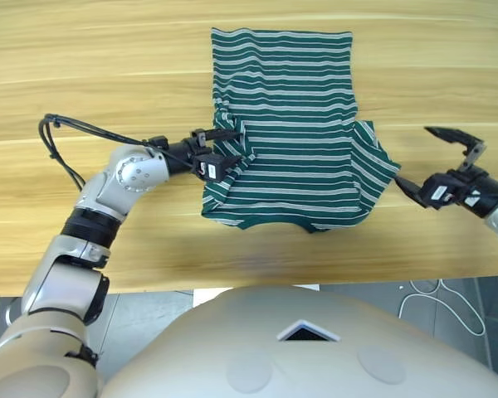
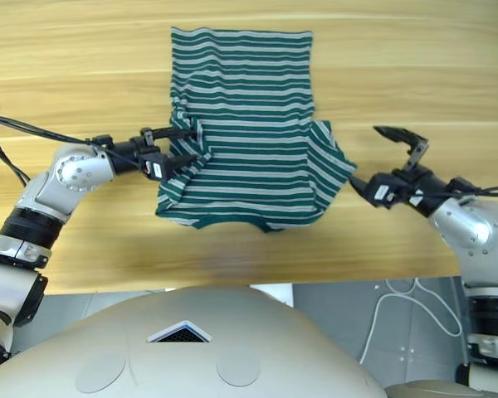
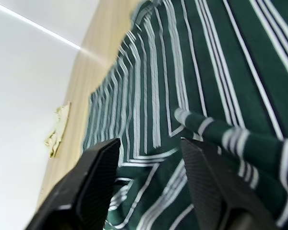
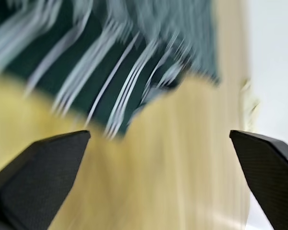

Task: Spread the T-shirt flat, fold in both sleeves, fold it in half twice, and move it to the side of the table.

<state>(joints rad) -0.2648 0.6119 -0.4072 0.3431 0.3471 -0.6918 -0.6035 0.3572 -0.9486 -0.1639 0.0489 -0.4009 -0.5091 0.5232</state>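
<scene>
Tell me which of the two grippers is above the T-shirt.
The left gripper: open over the T-shirt, at its left edge. The right gripper is open over bare table beside the sleeve.

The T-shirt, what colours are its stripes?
Dark green with thin white stripes; the left eye view shows it best.
</scene>
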